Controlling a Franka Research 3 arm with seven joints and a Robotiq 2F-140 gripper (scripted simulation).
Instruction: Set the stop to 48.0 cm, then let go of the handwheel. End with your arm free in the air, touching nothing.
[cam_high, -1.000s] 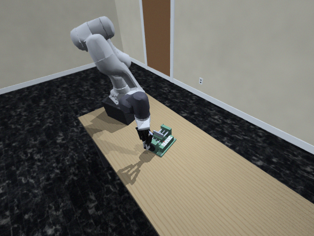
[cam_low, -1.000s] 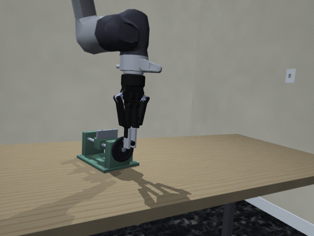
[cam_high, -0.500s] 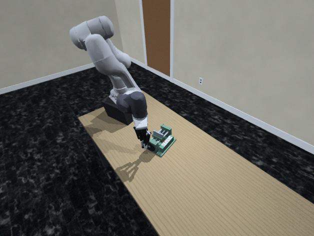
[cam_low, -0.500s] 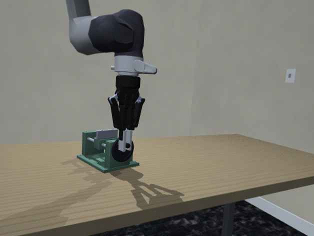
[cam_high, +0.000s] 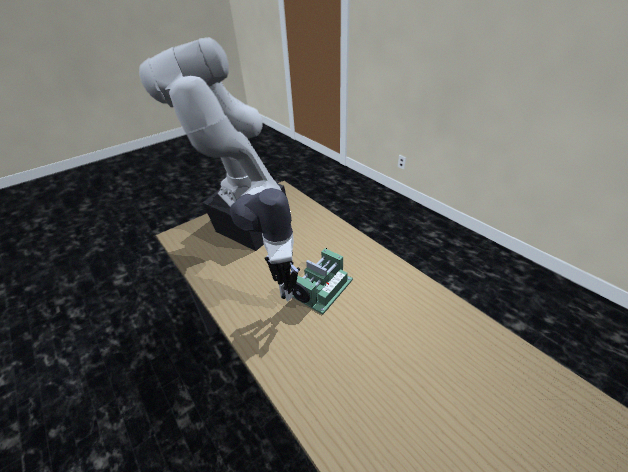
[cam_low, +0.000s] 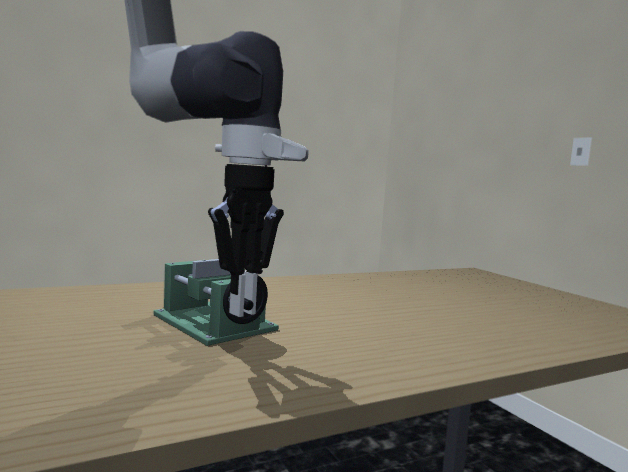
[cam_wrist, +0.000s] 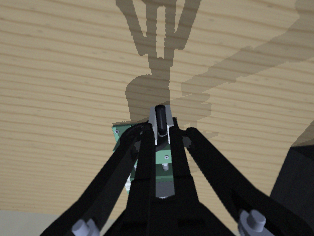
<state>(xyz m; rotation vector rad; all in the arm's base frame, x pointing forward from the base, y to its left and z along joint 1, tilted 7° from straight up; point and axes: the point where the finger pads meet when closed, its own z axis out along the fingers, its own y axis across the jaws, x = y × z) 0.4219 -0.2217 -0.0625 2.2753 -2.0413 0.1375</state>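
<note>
A small green fixture (cam_high: 335, 293) (cam_low: 176, 295) (cam_wrist: 118, 134) stands on the wooden table (cam_high: 416, 365) (cam_low: 431, 314) (cam_wrist: 60, 75). It carries a grey stop block (cam_high: 314, 265) (cam_low: 204, 266) on a screw and a scale with white marks on its base. A black handwheel (cam_high: 303, 295) (cam_low: 261, 295) sits on its front end. My gripper (cam_high: 287, 292) (cam_low: 241, 303) (cam_wrist: 160, 113) points straight down in front of the wheel. It is shut on the wheel's black crank handle (cam_wrist: 161, 119), which sticks out between the fingertips in the wrist view. The scale reading is too small to tell.
The robot's dark base (cam_high: 223, 219) stands on the table's far end, close behind the fixture, and shows at the right edge of the wrist view (cam_wrist: 300, 185). The table's edge runs close to the gripper on my right. The table stretches on to my left.
</note>
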